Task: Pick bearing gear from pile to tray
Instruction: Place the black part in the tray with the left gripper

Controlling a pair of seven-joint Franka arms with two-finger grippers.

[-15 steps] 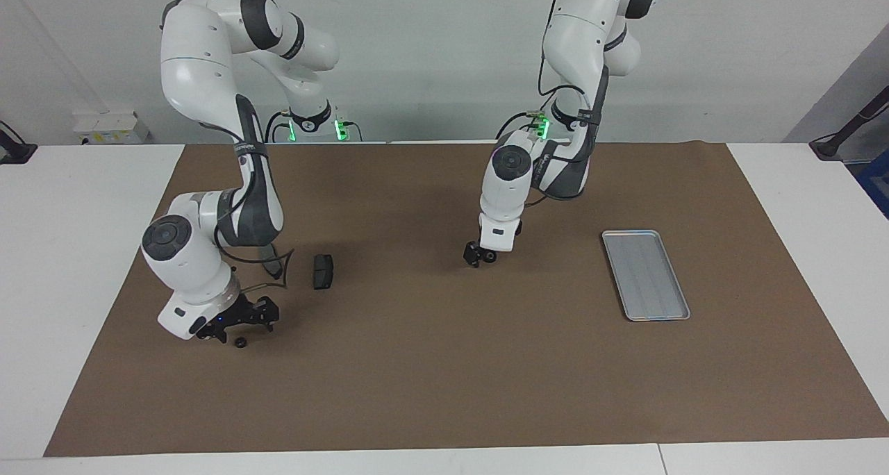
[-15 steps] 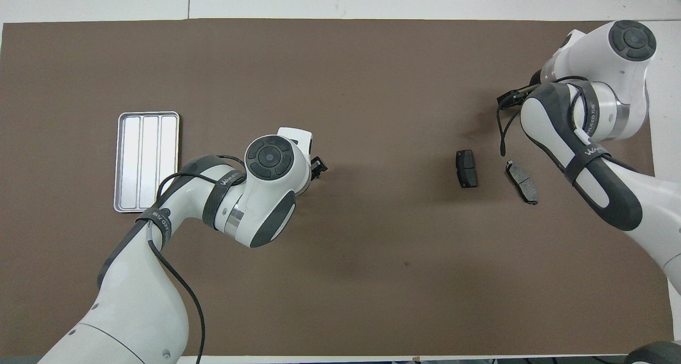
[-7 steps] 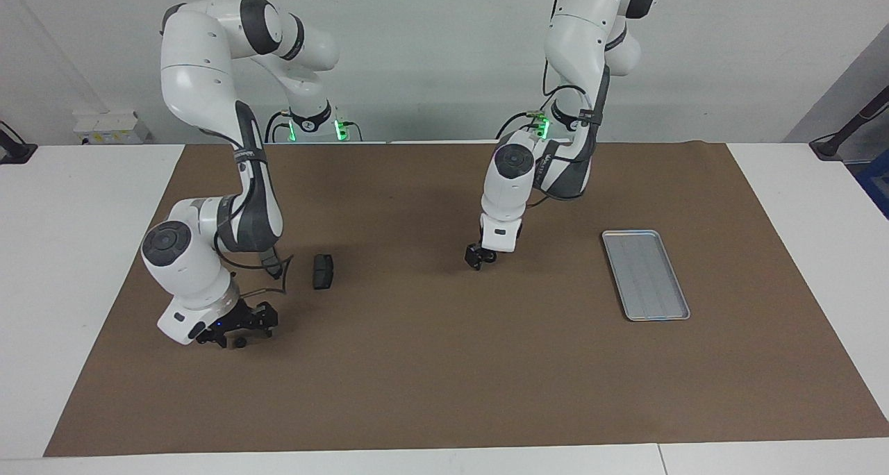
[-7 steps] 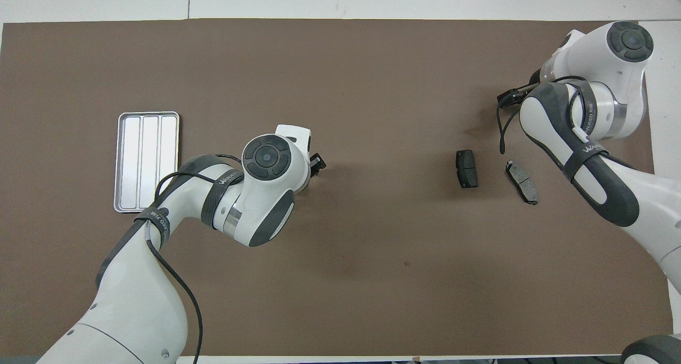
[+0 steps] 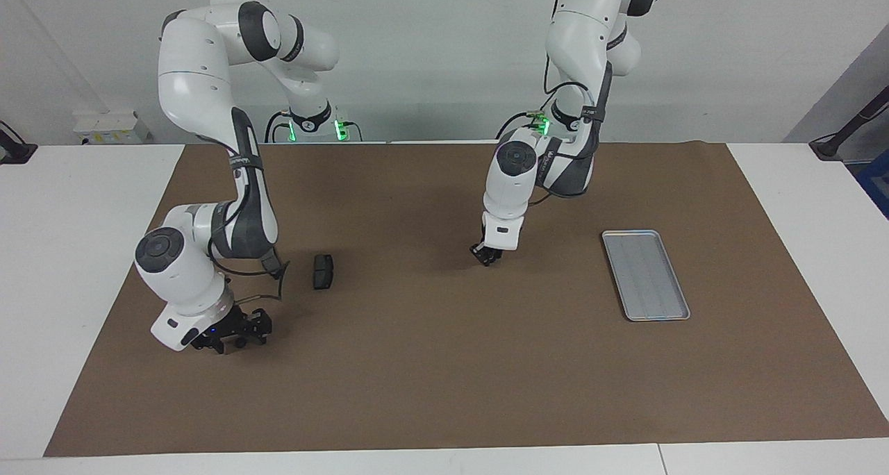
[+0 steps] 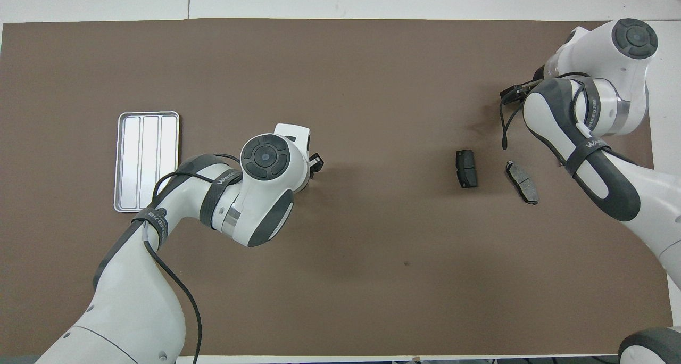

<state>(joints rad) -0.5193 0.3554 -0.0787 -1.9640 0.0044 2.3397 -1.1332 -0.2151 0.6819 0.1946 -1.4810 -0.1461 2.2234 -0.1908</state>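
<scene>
The only text you could have read was pale lettering on the dark straps around both arms' forearms: roughly "WALKEED" on the left arm's strap (image 6: 222, 180) and on the right arm's strap (image 6: 591, 145), spelling uncertain.

Two robot arms, each bearing one gripper: left gripper (image 5: 488, 255), right gripper (image 5: 233, 339). Two dark brake pads (image 6: 466, 168) (image 6: 522, 181) are lying on one brown mat (image 5: 444, 364) covering the bench. One silver tray (image 5: 645, 274) is sitting there too
</scene>
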